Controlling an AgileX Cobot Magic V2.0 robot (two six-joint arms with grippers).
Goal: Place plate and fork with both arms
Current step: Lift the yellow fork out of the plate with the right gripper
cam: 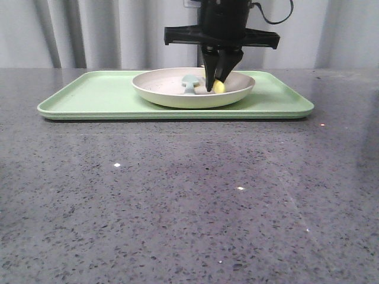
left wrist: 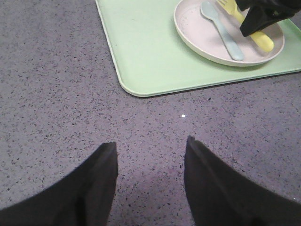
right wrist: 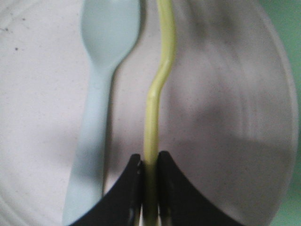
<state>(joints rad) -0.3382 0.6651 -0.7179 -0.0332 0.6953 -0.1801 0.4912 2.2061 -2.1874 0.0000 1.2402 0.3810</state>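
Nearest to us in the front view lies a broad stretch of grey speckled countertop (cam: pixel 189 207), bare but for a few bright glints. We can read no brand, label or writing on anything in these frames.

In the left wrist view our left gripper (left wrist: pixel 150 155) hangs over that bare stone, its two dark fingers (left wrist: pixel 94 188) spread wide with only counter between them. It holds and touches nothing, and it stands well apart from the tray's rounded corner.

Further back sits the light-green tray (cam: pixel 89 94), flat and rectangular, its long side facing us. The plate (cam: pixel 172 97), a shallow cream-white dish, rests on the tray, right of the tray's middle.

Inside the plate lies a pale-blue spoon (right wrist: pixel 101 94), bowl end pointing away from our right gripper. Just beside it runs the fork (right wrist: pixel 157 89), pale yellow and slim, its handle roughly parallel to the spoon's; its tines show at the plate's far rim in the left wrist view.

Our right gripper (cam: pixel 218 83) reaches down into the plate from above. Its jaws stand narrow, pinched onto the fork's handle, with yellow plastic showing between the black tips. We cannot tell whether the fork's far end rests on the plate or is lifted clear.

Behind everything hangs a pale pleated curtain (cam: pixel 89 29).
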